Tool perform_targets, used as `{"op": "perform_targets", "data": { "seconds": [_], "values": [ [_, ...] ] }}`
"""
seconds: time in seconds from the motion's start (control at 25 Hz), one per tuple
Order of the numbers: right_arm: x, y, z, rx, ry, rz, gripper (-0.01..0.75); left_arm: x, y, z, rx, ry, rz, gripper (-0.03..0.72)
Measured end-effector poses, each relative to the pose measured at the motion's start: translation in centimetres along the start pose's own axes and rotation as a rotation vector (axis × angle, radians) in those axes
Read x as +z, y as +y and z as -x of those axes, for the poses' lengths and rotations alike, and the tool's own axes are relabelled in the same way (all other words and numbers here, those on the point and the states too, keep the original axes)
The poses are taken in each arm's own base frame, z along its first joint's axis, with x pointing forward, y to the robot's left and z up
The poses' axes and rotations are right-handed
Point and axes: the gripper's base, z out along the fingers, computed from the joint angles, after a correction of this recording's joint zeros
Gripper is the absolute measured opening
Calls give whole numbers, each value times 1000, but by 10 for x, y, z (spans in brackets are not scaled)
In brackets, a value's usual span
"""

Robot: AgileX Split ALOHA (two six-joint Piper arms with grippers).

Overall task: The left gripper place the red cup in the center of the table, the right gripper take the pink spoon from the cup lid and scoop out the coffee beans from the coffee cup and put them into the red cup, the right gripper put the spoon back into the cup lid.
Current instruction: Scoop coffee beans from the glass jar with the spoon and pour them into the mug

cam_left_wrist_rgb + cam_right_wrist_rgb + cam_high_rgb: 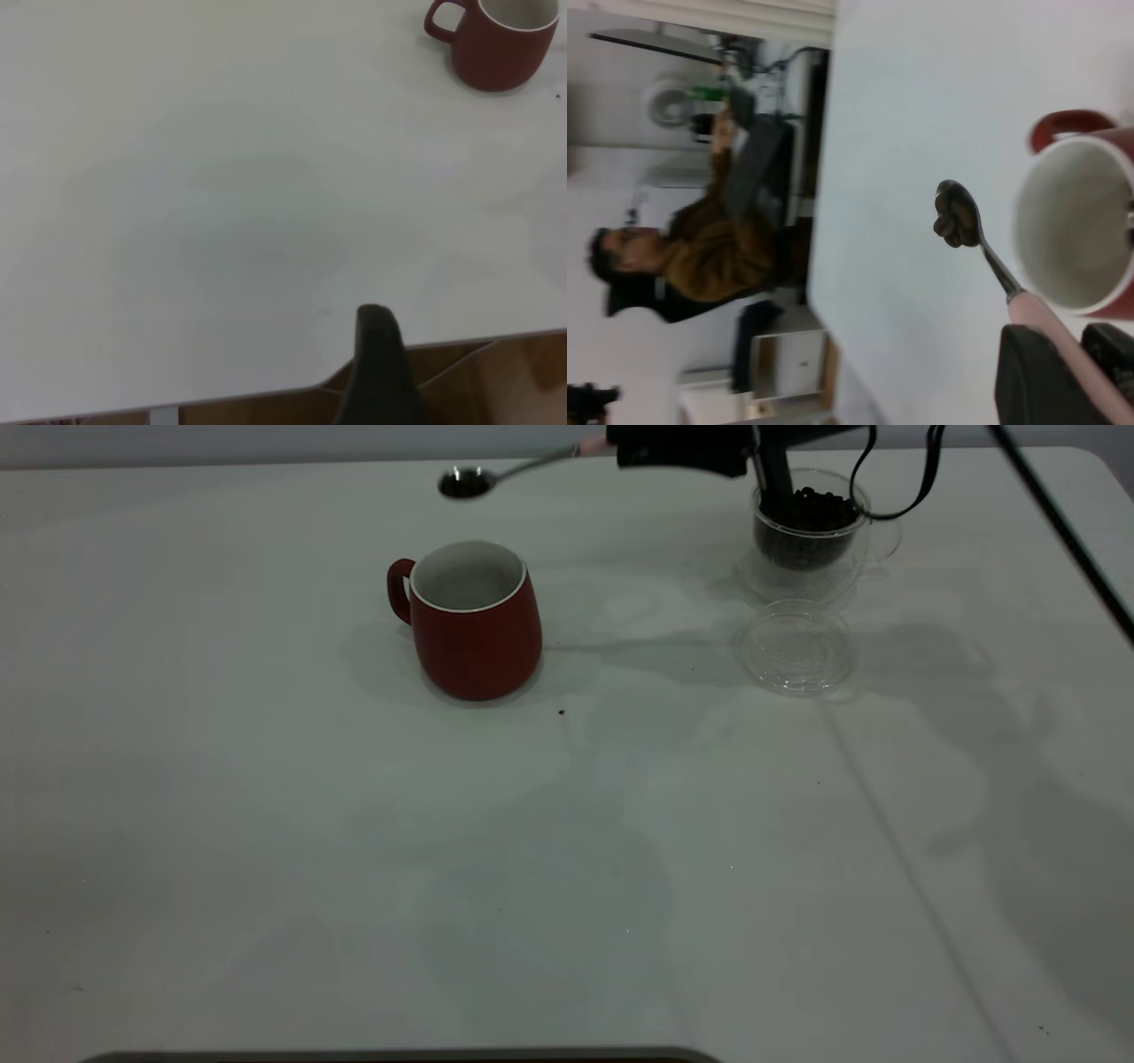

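Red cup [476, 622] upright on white table [354, 850], near middle toward far edge, mouth up and inside white, apparently bare, ready to take beans. Right claw [611, 444] up by far edge, clamped on pink handle end of pink spoon [509, 471], held roughly level, likely so load stays put; bowl carrying a few coffee beans [954, 220], off beyond cup rim, not yet over mouth. Coffee cup [808, 530] near far right corner, well filled with beans. Cup lid [796, 646] flat just in front of it, bare, waiting for spoon. Left claw [379, 372] parked over near left edge, well apart from cup; fingers: cannot tell.
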Motion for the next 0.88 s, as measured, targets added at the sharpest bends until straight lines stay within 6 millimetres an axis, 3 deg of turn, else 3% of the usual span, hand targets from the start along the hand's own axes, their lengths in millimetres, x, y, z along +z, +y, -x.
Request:
{"op": "perform_targets", "data": {
  "seconds": [0.4, 0.72, 0.88],
  "values": [
    [17, -9, -7, -248, 12, -110, 100, 0, 0, 0, 0, 0, -1, 587],
    [30, 0, -14, -523, 57, -102, 100, 0, 0, 0, 0, 0, -1, 587],
    [25, 11, -9, -597, 60, -145, 100, 0, 0, 0, 0, 0, -1, 587]
  ]
}}
